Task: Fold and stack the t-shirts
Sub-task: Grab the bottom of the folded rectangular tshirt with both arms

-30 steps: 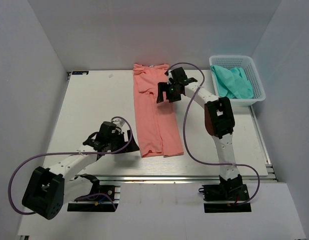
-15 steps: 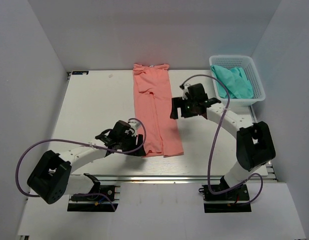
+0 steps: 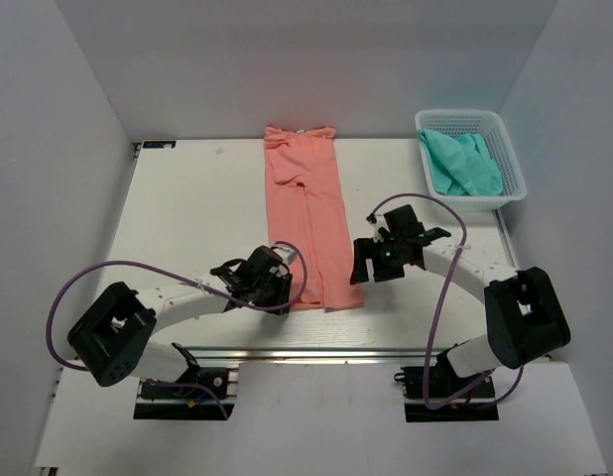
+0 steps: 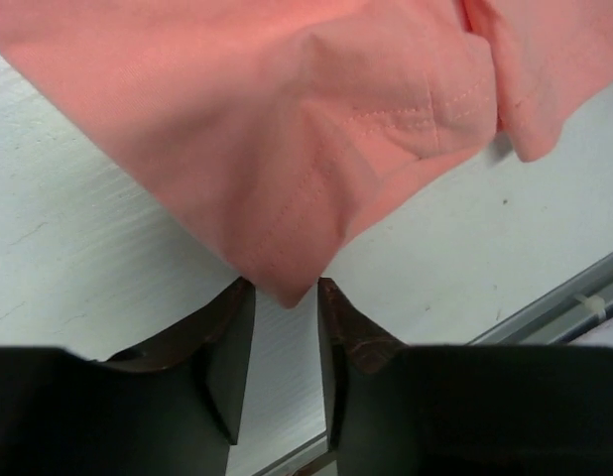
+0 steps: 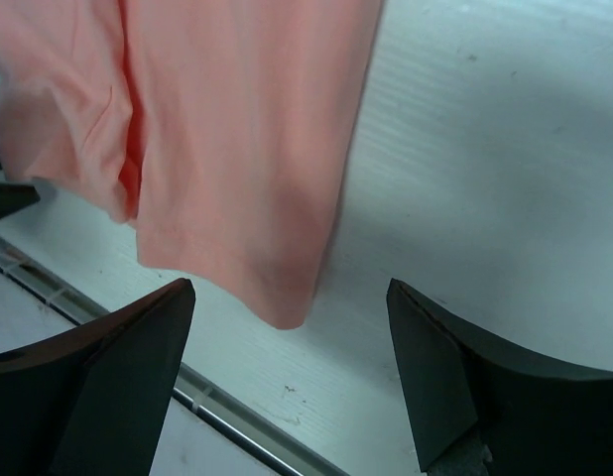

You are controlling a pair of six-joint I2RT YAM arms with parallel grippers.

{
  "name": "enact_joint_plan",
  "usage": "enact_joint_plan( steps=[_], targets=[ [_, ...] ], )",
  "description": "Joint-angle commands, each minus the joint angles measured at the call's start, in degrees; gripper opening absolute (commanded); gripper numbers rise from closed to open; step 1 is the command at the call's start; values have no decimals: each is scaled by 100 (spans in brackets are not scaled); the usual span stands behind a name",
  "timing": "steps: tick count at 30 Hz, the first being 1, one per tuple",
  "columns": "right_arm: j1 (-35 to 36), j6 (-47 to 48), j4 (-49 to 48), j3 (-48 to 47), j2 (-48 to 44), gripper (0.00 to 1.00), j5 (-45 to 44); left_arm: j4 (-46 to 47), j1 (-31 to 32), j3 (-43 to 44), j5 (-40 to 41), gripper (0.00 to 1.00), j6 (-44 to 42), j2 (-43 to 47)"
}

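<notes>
Salmon-pink t-shirt (image 3: 308, 220) lies folded lengthwise, left hand (image 4: 285, 342) closing on its corner, right hand (image 5: 287, 377) released.

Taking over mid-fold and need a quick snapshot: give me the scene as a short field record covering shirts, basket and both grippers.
pink shirt: salmon-pink t-shirt, folded into a long strip, flat on the table
teal shirt: teal t-shirt, crumpled in the white basket
left gripper: left gripper, jaws narrow, closing on the strip's near left corner
right gripper: right gripper, jaws wide, near right corner between them, not gripped
stack: not started
</notes>
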State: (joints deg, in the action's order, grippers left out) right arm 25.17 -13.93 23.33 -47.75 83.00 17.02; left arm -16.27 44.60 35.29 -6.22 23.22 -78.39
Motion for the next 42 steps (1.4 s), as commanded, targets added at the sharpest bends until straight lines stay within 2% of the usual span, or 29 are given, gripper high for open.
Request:
enact_joint_plan(
  steps=[1, 6, 12, 13, 18, 19, 22, 23, 26, 30, 35, 41, 42],
  targets=[
    [23, 84, 242, 291, -56, 83, 469, 63, 110, 180, 480, 41, 76, 0],
    [23, 128, 330, 494, -30, 80, 653, 54, 110, 286, 595, 28, 77, -203],
    [41, 5, -39, 582, 207, 68, 1102, 116, 225, 286, 481, 19, 77, -326],
    [49, -4, -91, 574, 234, 61, 1207, 116, 225, 286, 481, 18, 77, -274],
    [50, -74, -461, 732, 392, 44, 1506, 177, 277, 233, 481, 14, 130, -168],
    [58, -100, -522, 723, 462, 38, 1515, 177, 277, 233, 481, 12, 130, -168],
    [50, -22, -514, 618, 603, 10, 1611, 99, 277, 285, 481, 5, 130, -168],
    [58, 22, -488, 609, 603, 0, 1664, -15, 277, 286, 542, 0, 130, -168],
    [93, 66, -391, 670, 524, 0, 1963, -279, 330, 286, 613, 0, 130, -54],
    [173, 101, -391, 916, 261, 0, 2086, -587, 383, 163, 227, 0, 183, 359],
    [234, 40, -557, 855, 138, 0, 2175, -535, 383, 92, 305, 0, 296, 658],
    [190, -206, -936, 188, 312, 0, 1464, -412, 252, 522, 1455, 0, 507, 439],
    [182, -293, -936, 91, 339, 0, 1262, -577, 251, 732, 1892, 0, 699, 360]
  ],
)
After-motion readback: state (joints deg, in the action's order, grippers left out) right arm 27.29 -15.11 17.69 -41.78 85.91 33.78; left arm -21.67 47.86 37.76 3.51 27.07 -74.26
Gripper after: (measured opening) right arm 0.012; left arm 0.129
